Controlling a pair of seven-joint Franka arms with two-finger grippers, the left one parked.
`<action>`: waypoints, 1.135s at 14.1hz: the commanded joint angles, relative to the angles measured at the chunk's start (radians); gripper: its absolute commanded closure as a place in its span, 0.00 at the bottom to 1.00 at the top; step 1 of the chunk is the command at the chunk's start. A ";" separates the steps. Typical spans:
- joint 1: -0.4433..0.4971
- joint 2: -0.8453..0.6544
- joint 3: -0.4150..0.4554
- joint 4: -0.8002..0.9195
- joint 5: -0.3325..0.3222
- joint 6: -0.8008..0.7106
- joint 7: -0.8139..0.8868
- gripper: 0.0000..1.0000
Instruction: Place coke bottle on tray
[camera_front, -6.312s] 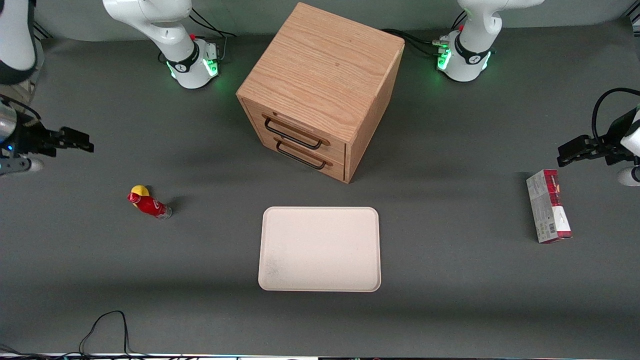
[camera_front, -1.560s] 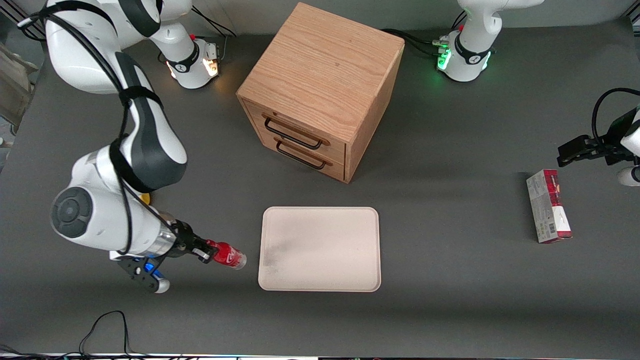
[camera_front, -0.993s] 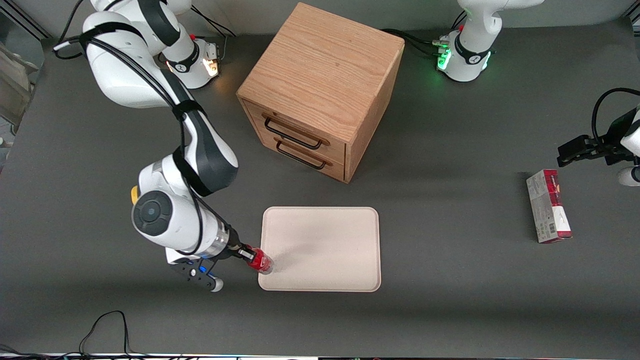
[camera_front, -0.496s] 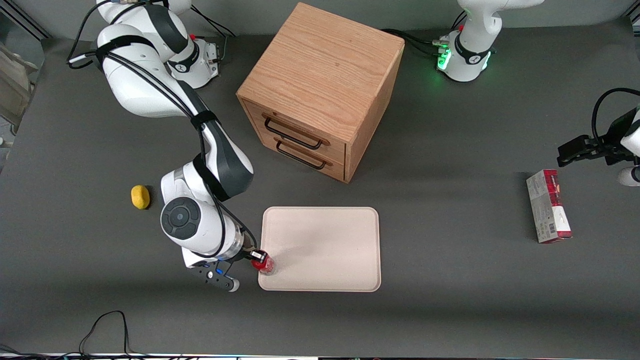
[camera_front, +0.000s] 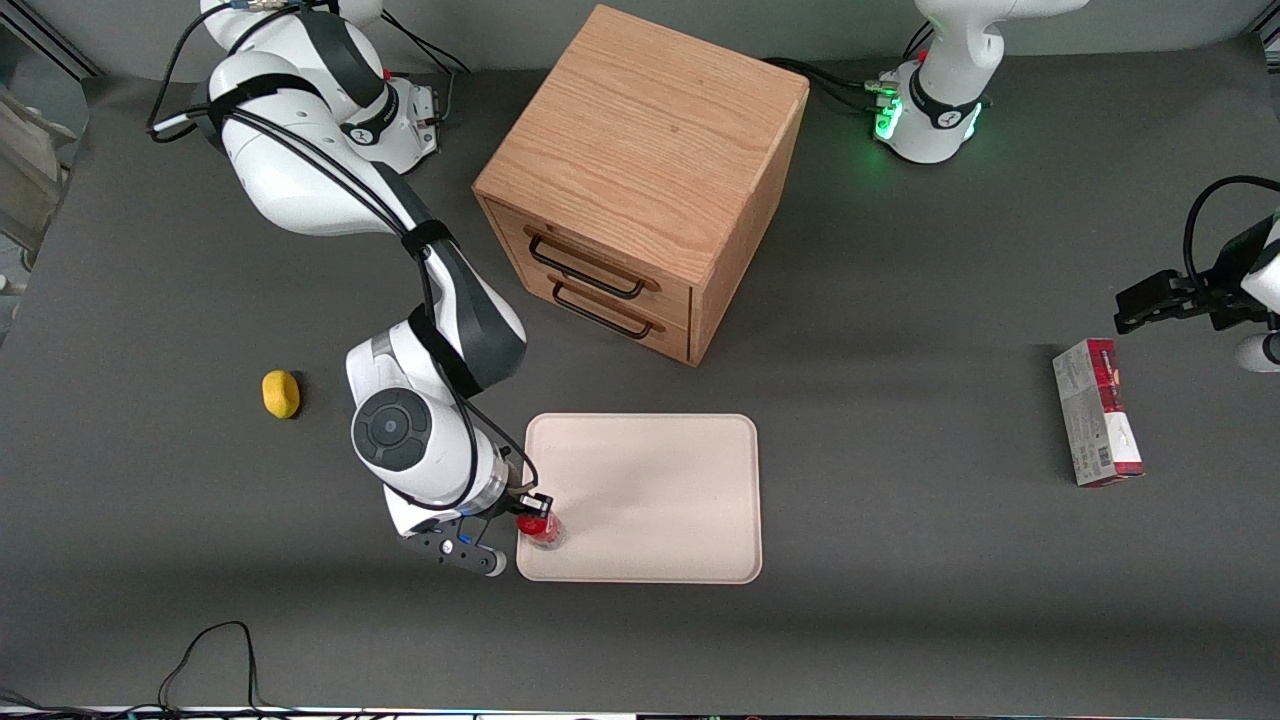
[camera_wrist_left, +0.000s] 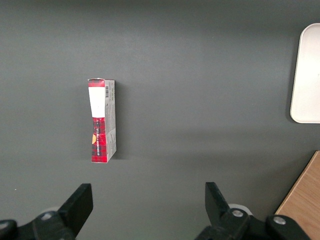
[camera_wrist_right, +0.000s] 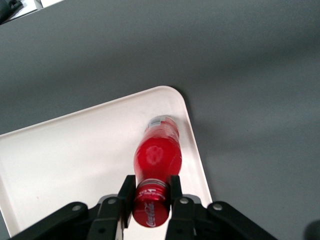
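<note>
A yellow lump (camera_front: 281, 393) lies on the desk (camera_front: 900, 560) toward the working arm's end, clear of the work. The claw (camera_front: 533, 507) is clamped on the red cap of the coke bottle (camera_front: 541, 529), holding it upright over the tray (camera_front: 650, 480) near its corner, probably ready for release. A carton (camera_front: 1096, 425) lies toward the parked arm's end.

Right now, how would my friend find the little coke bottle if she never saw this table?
Start at the big wooden cabinet, then look at the cream tray lying nearer the front camera. At the tray's corner toward the working arm, the gripper is shut on the coke bottle by its red cap. It is tiny, with a red label, unlike the yellow lump on the table.
</note>
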 joint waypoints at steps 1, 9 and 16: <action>0.005 0.020 0.005 0.048 -0.020 0.003 -0.019 0.00; 0.003 0.012 -0.001 0.046 -0.020 -0.002 -0.019 0.00; -0.101 -0.195 0.001 -0.058 0.052 -0.324 -0.261 0.00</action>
